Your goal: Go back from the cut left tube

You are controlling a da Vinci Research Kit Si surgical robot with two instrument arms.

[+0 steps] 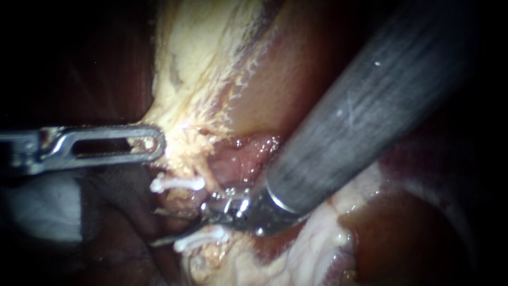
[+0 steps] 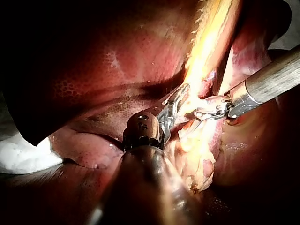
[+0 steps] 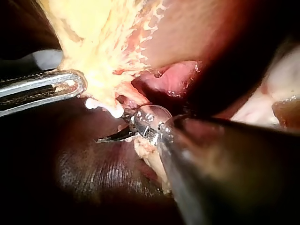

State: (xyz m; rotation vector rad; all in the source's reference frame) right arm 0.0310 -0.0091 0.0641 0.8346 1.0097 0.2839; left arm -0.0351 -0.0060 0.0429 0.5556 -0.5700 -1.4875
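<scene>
The left tube (image 1: 207, 189) is hard to make out. Only its two white clips mark it, the upper clip (image 1: 177, 184) and the lower clip (image 1: 201, 239). The right instrument (image 1: 159, 228) points between them, its thin dark blades slightly parted and holding nothing, while its wrist hides the cut ends. Just above, the left instrument (image 1: 159, 142) has its jaws clamped on yellow tissue (image 1: 185, 106). The right wrist view shows the upper clip alone.
</scene>
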